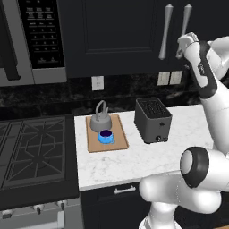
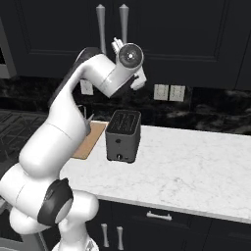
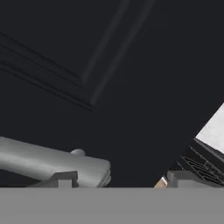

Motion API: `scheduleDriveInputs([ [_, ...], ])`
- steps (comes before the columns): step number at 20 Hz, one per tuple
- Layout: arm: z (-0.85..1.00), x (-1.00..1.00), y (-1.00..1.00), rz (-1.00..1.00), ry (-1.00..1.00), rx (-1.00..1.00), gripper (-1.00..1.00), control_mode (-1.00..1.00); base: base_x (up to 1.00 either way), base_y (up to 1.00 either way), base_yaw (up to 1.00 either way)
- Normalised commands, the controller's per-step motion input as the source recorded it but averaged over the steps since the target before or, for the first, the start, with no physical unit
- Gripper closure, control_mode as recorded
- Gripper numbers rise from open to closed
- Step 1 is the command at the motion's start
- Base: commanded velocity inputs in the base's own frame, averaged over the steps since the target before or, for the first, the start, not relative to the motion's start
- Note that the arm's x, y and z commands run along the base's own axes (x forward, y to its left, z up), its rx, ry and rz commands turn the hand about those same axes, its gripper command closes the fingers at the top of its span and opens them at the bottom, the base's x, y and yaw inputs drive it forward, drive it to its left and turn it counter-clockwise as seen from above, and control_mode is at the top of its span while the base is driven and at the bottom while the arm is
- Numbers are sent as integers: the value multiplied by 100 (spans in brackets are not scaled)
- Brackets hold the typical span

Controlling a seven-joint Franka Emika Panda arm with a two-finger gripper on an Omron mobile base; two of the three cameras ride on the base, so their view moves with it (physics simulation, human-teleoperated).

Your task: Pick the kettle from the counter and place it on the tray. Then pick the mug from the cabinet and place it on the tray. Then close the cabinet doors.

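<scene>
Up at doors (image 1: pixel 134 27): shut, stiff panels.
Hold: bar handle (image 3: pixel 48 164), slick.
Gripper (image 3: pixel 118 180): spread, pinching nothing.
Tray (image 1: pixel 117 142): kettle (image 1: pixel 100 120), mug (image 1: pixel 105 136) aboard.

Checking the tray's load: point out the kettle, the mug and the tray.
kettle (image 1: pixel 99 123): left base view, its grey body.
mug (image 1: pixel 105 136): left base view, its blue rim.
tray (image 1: pixel 120 138): left base view, bare right part.

Grey metal kettle (image 1: pixel 100 120), tan wood-look tray (image 1: pixel 117 142), veined marble-look counter (image 1: pixel 134 159), matt black cabinet doors (image 1: pixel 112 36).
</scene>
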Motion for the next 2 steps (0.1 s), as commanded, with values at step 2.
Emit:
scheduleDriveInputs([
  [2,-34,37,0,0,6,-5,-100,-100,0,0,0],
])
